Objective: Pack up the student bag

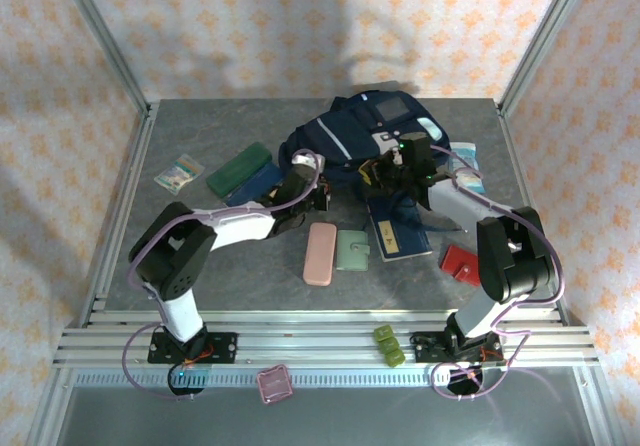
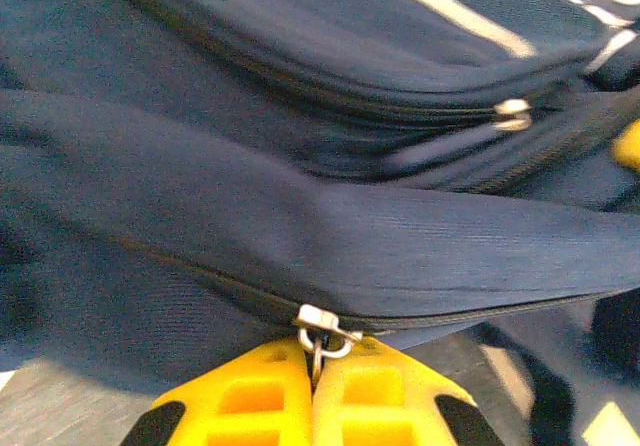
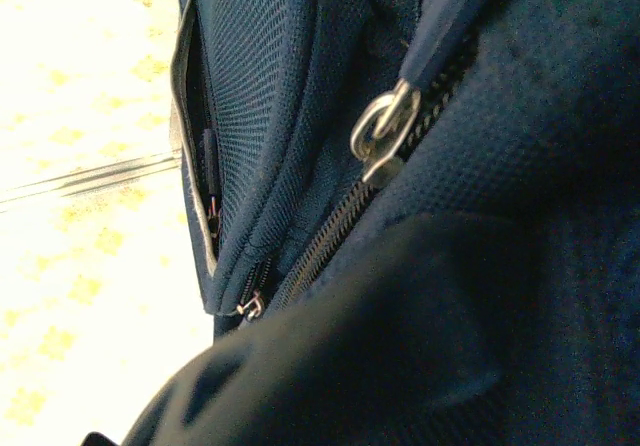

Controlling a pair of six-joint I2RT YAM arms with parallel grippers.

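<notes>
Left gripper [image 2: 315, 371]: we see the yellow fingers [image 2: 250, 401] pressed together, pinching the metal zipper pull [image 2: 318, 341] on the student bag [image 1: 352, 131]. Navy fabric bulges just above the fingertips.

Right gripper [image 1: 402, 161]: closed, down on the bag's near-right side. We can't tell whether any fabric is caught in it. Its wrist camera sits tight against navy cloth, with a silver slider [image 3: 383, 131] on an open-looking zip.

Bag lies at the far centre of the table [image 1: 200, 256], slightly right, between the two arms.

Near side of the bag: pink case [image 1: 320, 253], pale green wallet [image 1: 352, 249] touching it, navy booklet [image 1: 397, 231]. Red item [image 1: 460, 262] near right.

Left of the bag: dark green case [image 1: 238, 169], small packet [image 1: 178, 173] further left.

On the near rail: olive block [image 1: 389, 346], pink square [image 1: 273, 384].
</notes>
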